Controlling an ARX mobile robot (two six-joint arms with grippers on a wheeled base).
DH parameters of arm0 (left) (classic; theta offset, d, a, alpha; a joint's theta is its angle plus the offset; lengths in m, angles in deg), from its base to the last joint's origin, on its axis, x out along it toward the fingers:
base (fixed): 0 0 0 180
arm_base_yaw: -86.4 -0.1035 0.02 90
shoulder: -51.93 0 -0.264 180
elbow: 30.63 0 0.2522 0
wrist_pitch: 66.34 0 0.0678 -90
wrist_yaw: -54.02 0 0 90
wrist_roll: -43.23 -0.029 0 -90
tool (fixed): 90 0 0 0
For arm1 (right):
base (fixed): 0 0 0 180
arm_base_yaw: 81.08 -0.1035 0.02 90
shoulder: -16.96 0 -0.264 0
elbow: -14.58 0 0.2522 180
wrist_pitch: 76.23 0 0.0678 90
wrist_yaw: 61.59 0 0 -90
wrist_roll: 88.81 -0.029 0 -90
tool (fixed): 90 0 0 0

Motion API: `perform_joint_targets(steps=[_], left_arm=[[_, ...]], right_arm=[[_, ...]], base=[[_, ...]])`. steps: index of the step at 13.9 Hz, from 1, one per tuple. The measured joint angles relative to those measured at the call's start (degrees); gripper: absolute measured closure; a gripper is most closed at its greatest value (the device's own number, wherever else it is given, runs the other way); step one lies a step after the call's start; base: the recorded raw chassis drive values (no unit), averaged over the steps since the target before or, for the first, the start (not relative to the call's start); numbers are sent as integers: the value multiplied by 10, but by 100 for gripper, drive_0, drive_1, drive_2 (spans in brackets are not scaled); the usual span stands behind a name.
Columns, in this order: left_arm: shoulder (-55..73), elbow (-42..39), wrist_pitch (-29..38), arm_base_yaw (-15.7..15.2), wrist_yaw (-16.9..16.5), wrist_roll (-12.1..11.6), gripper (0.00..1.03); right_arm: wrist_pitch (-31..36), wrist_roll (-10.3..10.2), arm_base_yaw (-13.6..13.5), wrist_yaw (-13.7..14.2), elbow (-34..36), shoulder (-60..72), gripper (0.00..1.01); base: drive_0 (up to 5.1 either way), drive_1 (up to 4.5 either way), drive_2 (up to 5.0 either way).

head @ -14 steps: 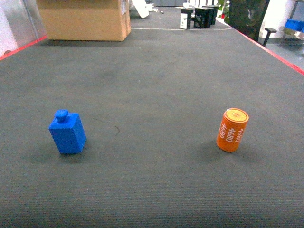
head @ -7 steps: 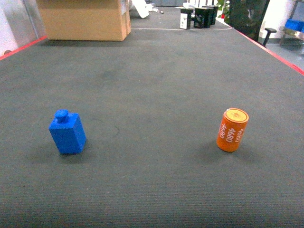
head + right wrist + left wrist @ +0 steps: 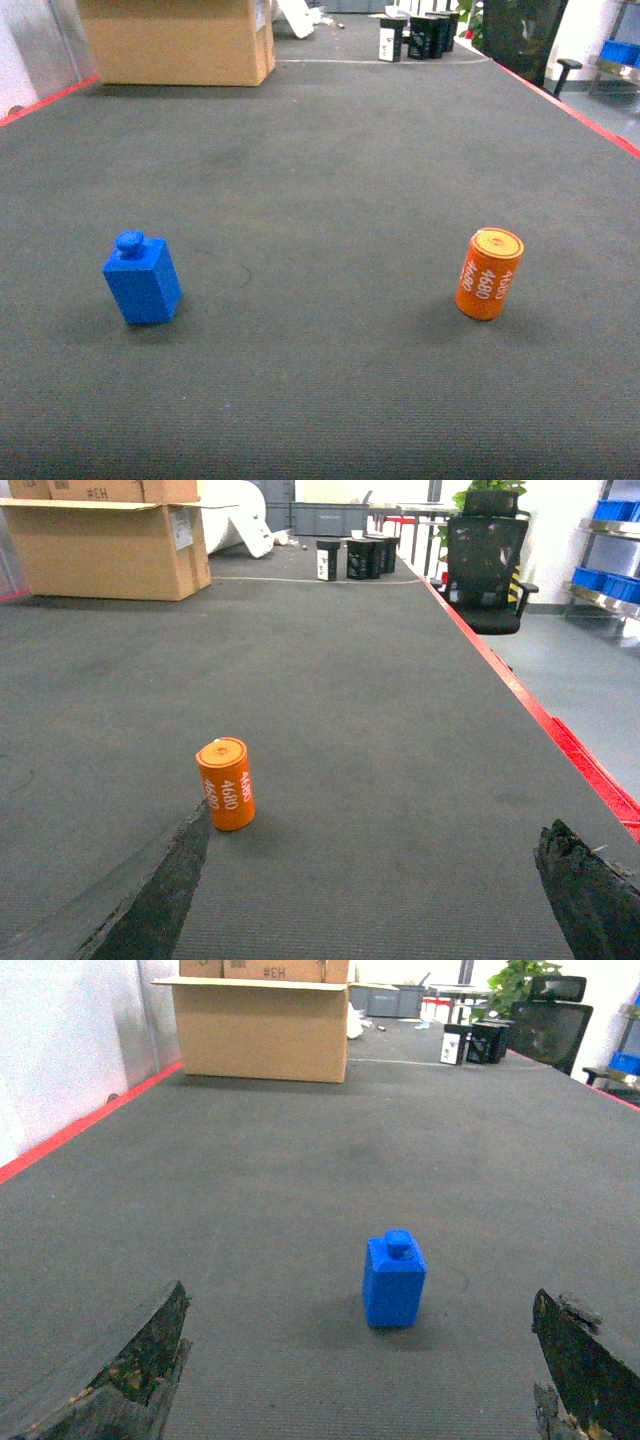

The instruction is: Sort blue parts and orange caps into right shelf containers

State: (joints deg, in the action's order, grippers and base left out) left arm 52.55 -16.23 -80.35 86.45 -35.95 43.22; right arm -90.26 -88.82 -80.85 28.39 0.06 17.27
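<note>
- Left gripper (image 3: 360,1380): jaws spread wide, nothing between them. The blue part (image 3: 394,1280) stands upright on the dark mat (image 3: 300,1160), ahead of the jaws and slightly right of their midline, well apart from both fingers.
- Right gripper (image 3: 370,900): jaws likewise spread and empty. The orange cap (image 3: 226,783) stands upright ahead of the jaws, just beyond the left finger tip, off the midline.
- Step in hand, judged: approach for pickup. Each arm should centre its jaws on its object before descending; the right arm needs a clear shift toward the left finger's side.
- Grip advice: close across the part's flat faces; take the cap across its round body so it cannot roll.
- Count: one blue part, one orange cap (image 3: 489,273).
- Blue containers (image 3: 610,580) sit on a shelf (image 3: 600,598) far off beyond the right finger; number unclear.
</note>
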Motion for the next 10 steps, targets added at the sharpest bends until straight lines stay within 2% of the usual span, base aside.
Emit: perform_joint_targets(steps=[10], left_arm=[[0,0,0,0,0,0,5]], right_arm=[[0,0,0,0,0,0,3]], base=[[0,0,0]])
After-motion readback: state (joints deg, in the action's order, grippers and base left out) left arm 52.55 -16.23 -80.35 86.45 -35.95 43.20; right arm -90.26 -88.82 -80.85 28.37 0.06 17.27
